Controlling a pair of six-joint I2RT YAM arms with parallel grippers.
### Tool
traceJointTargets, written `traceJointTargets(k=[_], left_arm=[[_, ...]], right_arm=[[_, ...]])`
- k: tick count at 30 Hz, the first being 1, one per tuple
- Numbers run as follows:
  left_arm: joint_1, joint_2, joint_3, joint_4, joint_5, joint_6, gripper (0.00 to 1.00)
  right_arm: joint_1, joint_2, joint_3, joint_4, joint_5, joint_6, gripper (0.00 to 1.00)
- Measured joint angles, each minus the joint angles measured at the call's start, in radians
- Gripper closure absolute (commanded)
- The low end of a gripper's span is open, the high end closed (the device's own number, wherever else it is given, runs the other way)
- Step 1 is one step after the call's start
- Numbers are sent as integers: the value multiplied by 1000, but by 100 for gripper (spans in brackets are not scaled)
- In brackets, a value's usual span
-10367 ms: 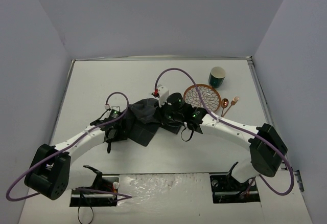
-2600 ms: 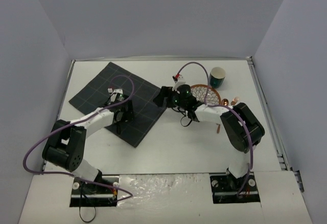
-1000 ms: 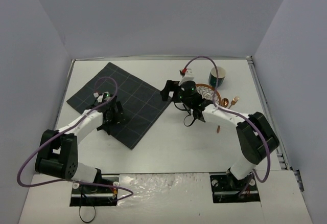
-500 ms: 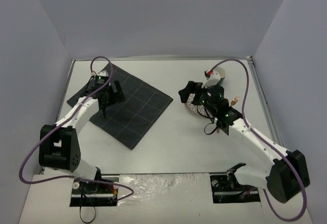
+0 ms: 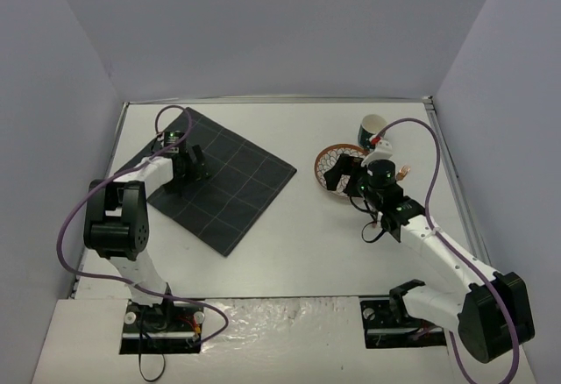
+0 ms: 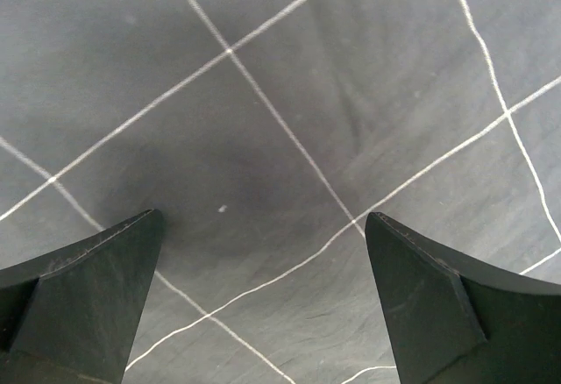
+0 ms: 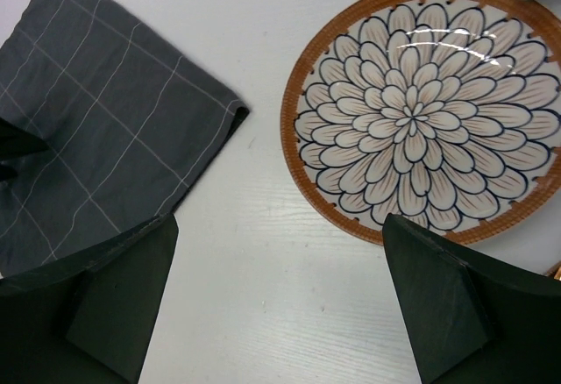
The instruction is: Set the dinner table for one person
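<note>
Mat (image 5: 223,187) lies flat on dinner table (image 5: 289,248); plate (image 7: 421,108) near it.

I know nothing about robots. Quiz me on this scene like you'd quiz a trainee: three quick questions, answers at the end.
1. True or false: the flowered plate rests on the dark checked mat.
2. What lies directly beneath the left gripper? A) the mat B) the plate C) bare dinner table
3. Fill in: the right gripper has its jaws ____.
Key: 1 false, the plate sits on the dinner table, apart from the mat; 2 A; 3 open.
</note>
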Motion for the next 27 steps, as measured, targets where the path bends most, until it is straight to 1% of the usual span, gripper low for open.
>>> traceJointTargets(k=[5,9,12,15,18,22,25,27], left_arm=[[16,2,60,-76,-26,-5,3],[22,-51,112,-139,-29,10,3],[22,-143,154,-199,-14,38,3],[22,-286,160,-225,-4,75,3],[22,-460,119,-229,1,117,3],[22,-669,-2,-226,11,165,3],[22,-773,-117,-225,17,188,3],[22,-802,-178,-236,18,200,3]], right_arm=[[-88,-8,-18,-2,-25,55,0],[-181,-4,-43,-3,-58,115,0],[-249,24,-54,0,-101,159,0],[-316,73,-63,21,-154,203,0],[-365,132,-75,45,-188,249,2],[-377,191,-80,57,-206,298,6],[-377,213,-80,60,-195,317,9],[-377,229,-81,63,-178,326,10]])
